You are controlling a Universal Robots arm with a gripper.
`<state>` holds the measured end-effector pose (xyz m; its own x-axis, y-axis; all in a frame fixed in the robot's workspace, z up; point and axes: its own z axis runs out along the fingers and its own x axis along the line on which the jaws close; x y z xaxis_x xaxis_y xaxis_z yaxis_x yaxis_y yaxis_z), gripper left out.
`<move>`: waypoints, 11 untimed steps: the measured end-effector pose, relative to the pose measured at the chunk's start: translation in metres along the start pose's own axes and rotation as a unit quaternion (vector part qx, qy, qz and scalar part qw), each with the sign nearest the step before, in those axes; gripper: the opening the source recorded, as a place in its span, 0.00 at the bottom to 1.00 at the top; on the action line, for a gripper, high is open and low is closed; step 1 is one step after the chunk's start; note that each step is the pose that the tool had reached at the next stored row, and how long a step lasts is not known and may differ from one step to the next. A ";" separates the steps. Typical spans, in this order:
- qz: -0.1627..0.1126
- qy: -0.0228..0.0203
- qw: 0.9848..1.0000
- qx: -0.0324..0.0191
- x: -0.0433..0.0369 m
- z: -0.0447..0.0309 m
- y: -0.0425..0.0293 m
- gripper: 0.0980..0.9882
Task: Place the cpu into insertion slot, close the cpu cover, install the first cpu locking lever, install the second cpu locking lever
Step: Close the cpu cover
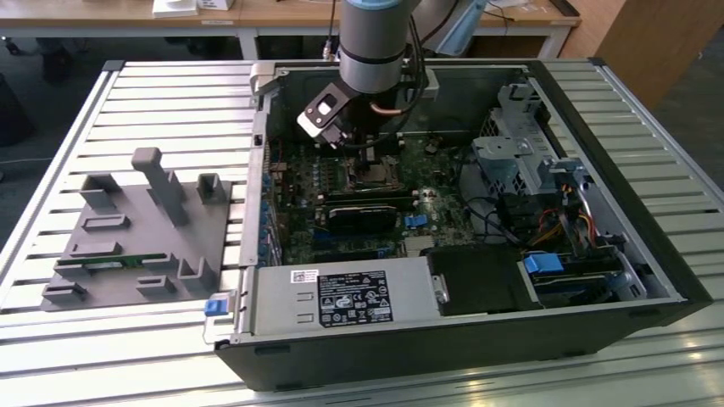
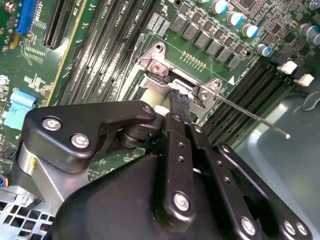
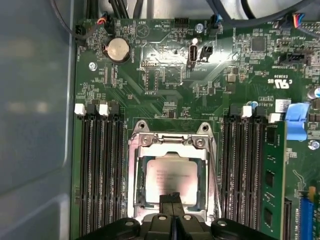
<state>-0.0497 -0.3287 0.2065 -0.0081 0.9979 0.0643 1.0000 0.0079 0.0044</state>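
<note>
On the exterior view's left, a grey rack is sitting on the slatted table, with a wooden desk behind. Further right, the arm is reaching into the open computer. The gripper is pressing its fingers tight together by the cover. The cover is lying flat around the cpu in its slot.

An open black metal computer case lies on the slatted aluminium counter. A grey plastic fixture block rests beside it, toward the exterior view's left. Inside, the green motherboard carries a round silver coin cell and black memory slots.
</note>
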 end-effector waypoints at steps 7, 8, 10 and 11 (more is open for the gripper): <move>0.000 0.000 1.000 0.000 -0.0001 0.0053 -0.0010 0.01; 0.000 0.000 1.000 0.000 -0.0002 0.0056 -0.0011 0.01; 0.000 0.000 1.000 0.000 -0.0002 0.0061 -0.0010 0.01; 0.000 0.000 1.000 0.000 -0.0002 0.0064 -0.0008 0.01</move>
<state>-0.0505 -0.3285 0.2001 -0.0081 0.9979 0.0643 1.0000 0.0078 0.0043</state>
